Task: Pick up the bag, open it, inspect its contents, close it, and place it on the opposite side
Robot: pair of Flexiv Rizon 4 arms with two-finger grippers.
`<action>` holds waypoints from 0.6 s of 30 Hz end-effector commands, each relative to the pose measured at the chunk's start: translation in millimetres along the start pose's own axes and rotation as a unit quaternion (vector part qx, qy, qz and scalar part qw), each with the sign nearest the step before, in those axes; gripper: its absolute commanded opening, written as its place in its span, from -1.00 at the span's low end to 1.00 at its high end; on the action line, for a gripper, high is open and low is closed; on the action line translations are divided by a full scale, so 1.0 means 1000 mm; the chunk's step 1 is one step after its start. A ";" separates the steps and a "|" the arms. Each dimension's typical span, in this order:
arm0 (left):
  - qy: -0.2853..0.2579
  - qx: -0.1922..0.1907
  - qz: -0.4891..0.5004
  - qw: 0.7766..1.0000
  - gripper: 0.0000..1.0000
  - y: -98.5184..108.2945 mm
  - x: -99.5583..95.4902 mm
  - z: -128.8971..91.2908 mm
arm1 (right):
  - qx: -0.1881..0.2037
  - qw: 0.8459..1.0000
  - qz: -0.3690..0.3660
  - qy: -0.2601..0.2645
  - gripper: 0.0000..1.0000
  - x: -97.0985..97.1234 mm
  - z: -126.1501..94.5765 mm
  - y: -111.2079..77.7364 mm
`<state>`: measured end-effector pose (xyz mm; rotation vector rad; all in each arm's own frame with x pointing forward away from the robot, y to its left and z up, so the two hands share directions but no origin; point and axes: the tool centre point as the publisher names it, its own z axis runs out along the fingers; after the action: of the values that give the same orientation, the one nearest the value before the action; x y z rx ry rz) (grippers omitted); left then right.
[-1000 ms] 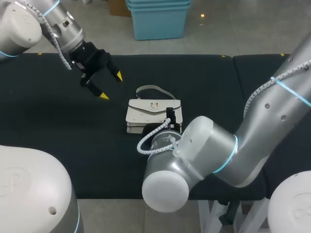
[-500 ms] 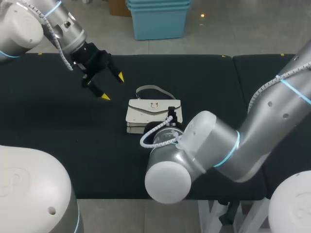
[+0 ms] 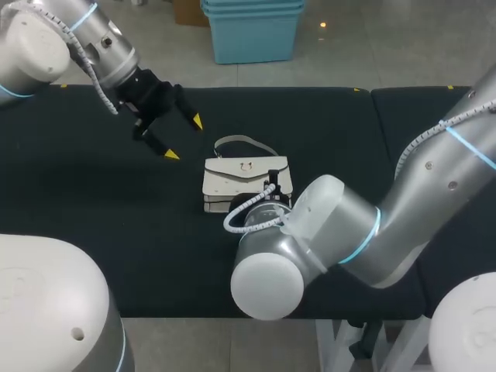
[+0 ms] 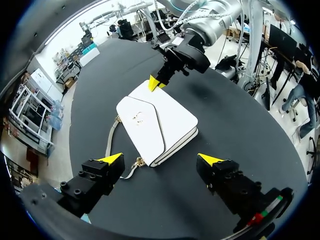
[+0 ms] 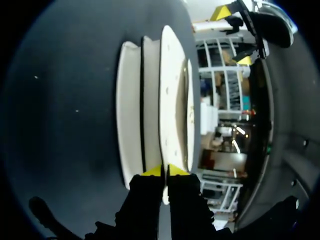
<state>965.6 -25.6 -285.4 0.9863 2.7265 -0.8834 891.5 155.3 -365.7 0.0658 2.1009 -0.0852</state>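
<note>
A white leather flap handbag lies flat on the black padded counter, unmoved since a second ago. Its pale shoulder strap loops out on its far side. The right pincer is narrowed, nipping the handbag's flap edge near its right corner. The left pincer, spread wide and holding nothing, hangs left of the handbag and has edged slightly closer.

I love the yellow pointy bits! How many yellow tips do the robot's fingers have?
4. Two on the left gripper, spread wide over the table beside the bag. Two on the right gripper, pinched together on the bag's edge.
</note>
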 end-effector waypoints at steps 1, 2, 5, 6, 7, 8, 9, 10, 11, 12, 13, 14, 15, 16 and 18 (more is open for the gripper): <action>-0.059 -0.014 0.027 0.998 1.00 -0.010 0.013 0.008 | -0.012 1.000 0.009 -0.011 -1.00 0.006 -0.001 -0.001; -0.064 -0.010 0.037 0.997 1.00 -0.013 0.013 0.011 | -0.010 1.000 0.010 -0.011 -1.00 0.006 -0.002 -0.001; -0.090 -0.014 0.064 0.994 1.00 -0.019 0.011 0.017 | -0.002 1.000 0.021 -0.013 -1.00 0.007 -0.005 0.001; -0.101 -0.016 0.070 0.992 1.00 -0.022 0.010 0.017 | -0.001 1.000 0.024 -0.014 -1.00 0.007 -0.006 0.002; -0.109 -0.020 0.076 0.991 1.00 -0.023 0.009 0.019 | 0.002 0.999 0.029 -0.015 -1.00 0.007 -0.006 0.002; -0.116 -0.019 0.077 0.990 1.00 -0.024 0.008 0.020 | 0.005 0.999 0.029 -0.016 -1.00 0.006 -0.007 0.002; -0.122 -0.018 0.081 0.989 1.00 -0.026 0.007 0.021 | 0.006 0.999 0.030 -0.017 -1.00 0.006 -0.008 0.003; -0.128 -0.023 0.083 0.988 1.00 -0.028 0.006 0.022 | 0.010 0.999 0.032 -0.018 -1.00 0.006 -0.008 0.003; -0.135 -0.022 0.084 0.987 1.00 -0.029 0.004 0.023 | 0.014 0.999 0.033 -0.018 -1.00 0.006 -0.008 0.003; -0.138 -0.020 0.088 0.986 1.00 -0.031 0.003 0.023 | 0.016 0.999 0.036 -0.018 -1.00 0.006 -0.009 0.004; -0.144 -0.027 0.094 0.985 1.00 -0.034 0.003 0.024 | 0.018 0.999 0.037 -0.018 -1.00 0.006 -0.010 0.004; -0.148 -0.028 0.099 0.984 1.00 -0.035 0.002 0.026 | 0.020 0.999 0.040 -0.019 -1.00 0.006 -0.011 0.005; -0.152 -0.027 0.102 0.983 1.00 -0.036 0.001 0.029 | 0.021 0.999 0.045 -0.018 -1.00 0.007 -0.011 0.006; -0.159 -0.033 0.105 0.981 0.91 -0.037 0.001 0.031 | 0.021 0.999 0.045 -0.018 -1.00 0.007 -0.011 0.006; -0.168 -0.025 0.110 0.979 0.76 -0.039 0.002 0.036 | 0.021 0.999 0.045 -0.018 -1.00 0.007 -0.011 0.006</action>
<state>942.6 -64.9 -290.4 1.0700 2.3932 -0.8153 881.1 156.6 -363.4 0.1737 2.0685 -0.0641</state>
